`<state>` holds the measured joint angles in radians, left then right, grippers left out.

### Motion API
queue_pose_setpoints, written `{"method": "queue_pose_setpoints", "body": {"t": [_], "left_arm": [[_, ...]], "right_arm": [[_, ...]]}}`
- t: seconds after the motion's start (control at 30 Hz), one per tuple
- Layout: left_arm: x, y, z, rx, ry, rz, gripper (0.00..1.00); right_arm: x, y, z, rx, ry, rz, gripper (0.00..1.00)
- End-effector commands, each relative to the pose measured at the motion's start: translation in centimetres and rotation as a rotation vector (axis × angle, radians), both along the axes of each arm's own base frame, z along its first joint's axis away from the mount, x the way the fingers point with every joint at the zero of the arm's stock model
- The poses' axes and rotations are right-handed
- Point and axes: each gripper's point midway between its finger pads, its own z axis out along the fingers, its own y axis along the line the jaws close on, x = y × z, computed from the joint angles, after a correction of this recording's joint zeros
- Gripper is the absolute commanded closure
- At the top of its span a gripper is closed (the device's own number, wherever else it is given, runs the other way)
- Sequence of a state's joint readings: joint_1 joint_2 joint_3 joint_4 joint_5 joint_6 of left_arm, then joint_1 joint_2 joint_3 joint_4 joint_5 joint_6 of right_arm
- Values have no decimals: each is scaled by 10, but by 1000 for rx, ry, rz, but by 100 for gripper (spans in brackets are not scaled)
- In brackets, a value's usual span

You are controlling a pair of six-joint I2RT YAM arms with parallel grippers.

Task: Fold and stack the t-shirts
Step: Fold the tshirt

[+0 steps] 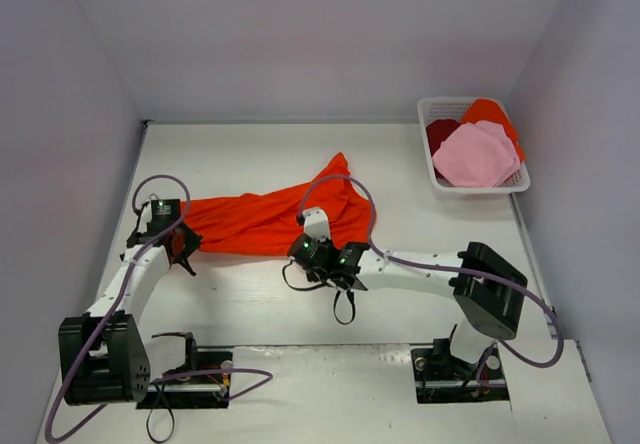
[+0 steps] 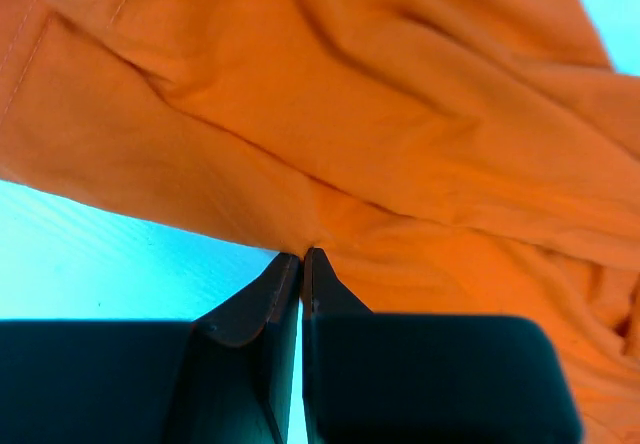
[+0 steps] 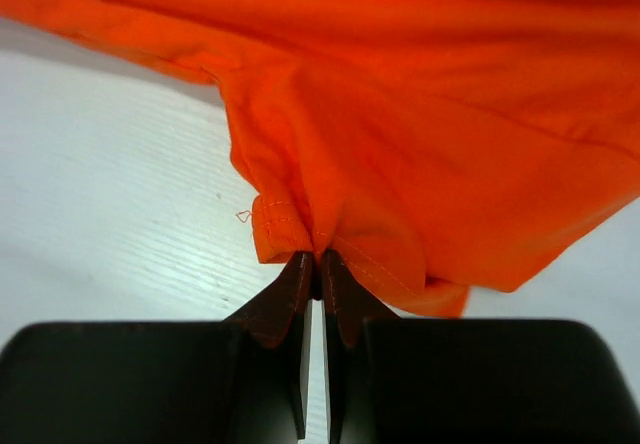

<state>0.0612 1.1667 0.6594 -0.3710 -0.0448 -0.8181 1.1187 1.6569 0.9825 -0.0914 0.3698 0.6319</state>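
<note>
Jaws of left gripper [image 2: 302,254] pressed together, pinching edge of orange-red t-shirt [image 1: 265,219] at its end farthest from basket [image 1: 475,190]. Shirt stretched as crumpled band on table [image 1: 400,164], well left of basket, one corner peaking toward back wall. Right gripper [image 3: 316,256] at shirt's near edge, between left gripper and basket, clamped tight on stitched hem. Inside basket: dark red t-shirt [image 1: 440,132], pink t-shirt [image 1: 475,154] and orange t-shirt [image 1: 490,112] bunched together, probably unfolded; hard to judge from above.

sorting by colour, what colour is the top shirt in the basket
Light pink t-shirt, best seen in the top external view.
</note>
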Motion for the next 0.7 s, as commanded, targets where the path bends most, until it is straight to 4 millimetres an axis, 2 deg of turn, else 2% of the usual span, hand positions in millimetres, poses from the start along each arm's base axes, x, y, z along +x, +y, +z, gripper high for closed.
{"method": "queue_pose_setpoints", "body": {"t": [0.0, 0.13, 0.27, 0.43, 0.67], "left_arm": [[21, 4, 40, 10, -110, 18, 100], [27, 7, 53, 27, -128, 19, 100], [34, 13, 64, 53, -148, 25, 100], [46, 14, 72, 57, -158, 28, 100], [66, 14, 68, 43, -163, 33, 100]], "right_arm": [[26, 3, 60, 58, -119, -24, 100], [40, 5, 88, 75, -167, -26, 100], [55, 1, 101, 67, -195, -34, 100], [76, -14, 107, 54, -207, -67, 100], [107, -34, 114, 16, -231, -106, 100]]}}
